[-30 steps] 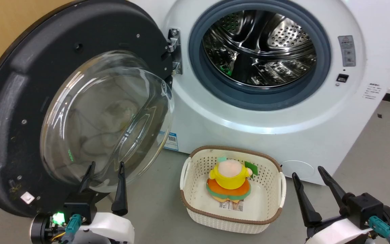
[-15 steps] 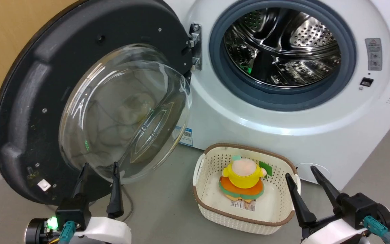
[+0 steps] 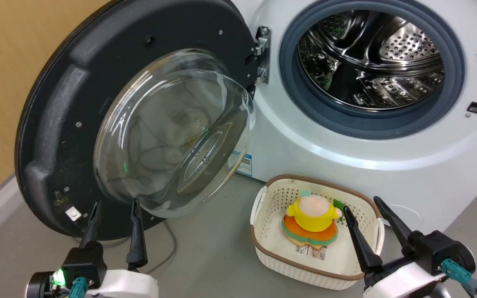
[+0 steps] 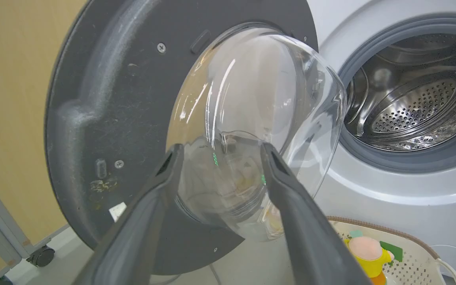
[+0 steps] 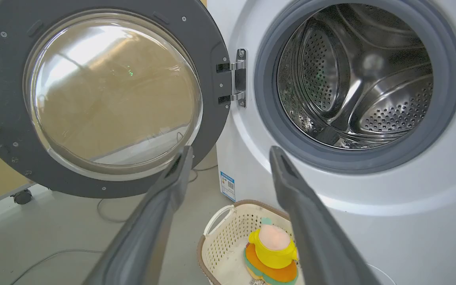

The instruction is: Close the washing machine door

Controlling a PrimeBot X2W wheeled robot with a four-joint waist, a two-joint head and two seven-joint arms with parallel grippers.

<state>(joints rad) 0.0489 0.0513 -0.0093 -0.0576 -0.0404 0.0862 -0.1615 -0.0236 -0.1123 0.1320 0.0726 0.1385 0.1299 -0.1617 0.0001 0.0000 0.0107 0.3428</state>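
Observation:
The washing machine door stands swung wide open to the left of the washing machine, its glass bowl bulging toward me and its hinge at its right edge. The steel drum lies exposed inside the grey gasket. My left gripper is open in front of the door's lower part, apart from it; in the left wrist view the door sits beyond its open fingers. My right gripper is open at the lower right, in front of the basket. The right wrist view shows the door and drum.
A cream perforated basket holding a yellow and orange plush toy sits on the grey floor in front of the machine. A cable trails on the floor under the door. A tan wall stands behind the door, and a castor beside it.
The whole head view has shifted: the camera has turned left, so door, machine and basket sit further right. Both grippers stay open and low in the picture.

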